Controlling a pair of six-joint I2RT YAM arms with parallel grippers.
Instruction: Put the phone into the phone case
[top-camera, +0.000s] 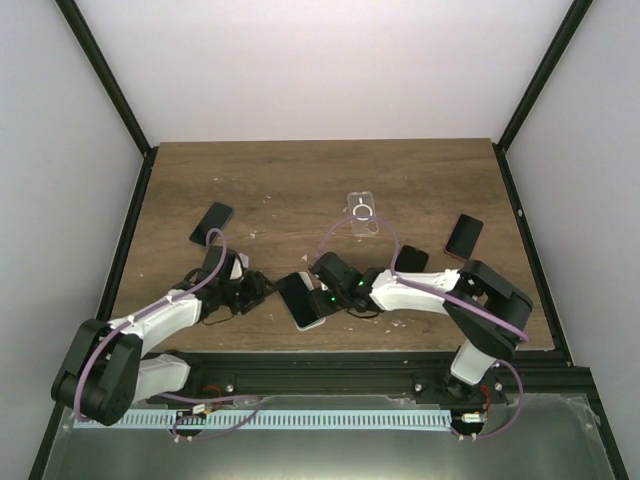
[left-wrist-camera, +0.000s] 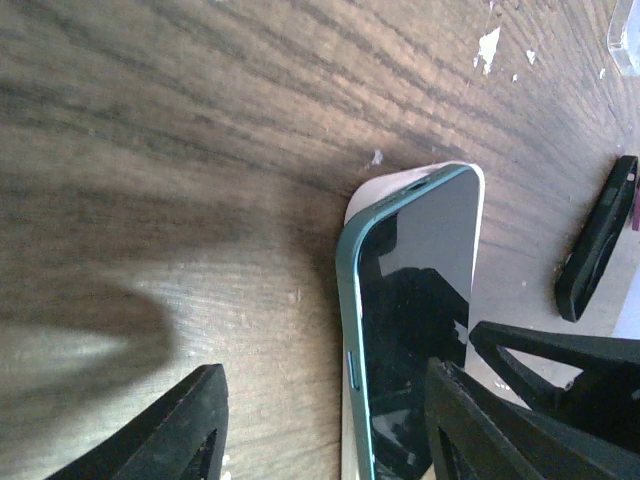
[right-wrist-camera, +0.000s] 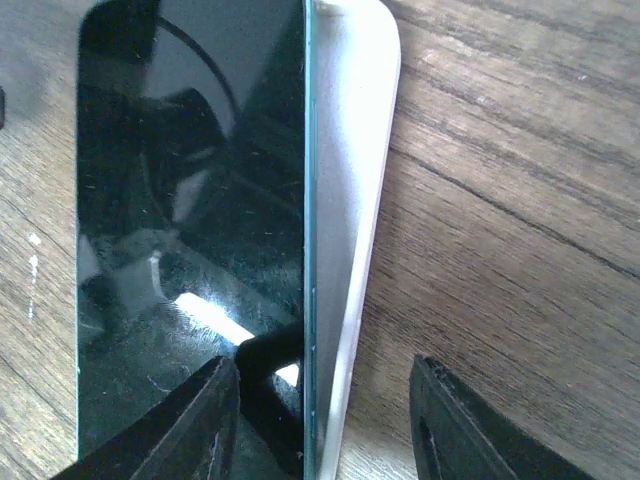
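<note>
Left gripper (left-wrist-camera: 327, 368) and right gripper (right-wrist-camera: 322, 362) stand half open, holding nothing, over the brown wooden table (top-camera: 300, 180). Near its front edge lies the white plastic phone case (right-wrist-camera: 352, 150). On it, offset, rests the teal-edged black-screened phone (right-wrist-camera: 190, 180), with 1 long edge between each gripper's jaws.

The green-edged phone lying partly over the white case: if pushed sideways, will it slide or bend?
The phone probably stays stiff: it looks like a flat slab with a straight edge. It may slide easily, since its glossy screen and the smooth white case beneath offer little grip. The thin case seems likelier to shift.
</note>
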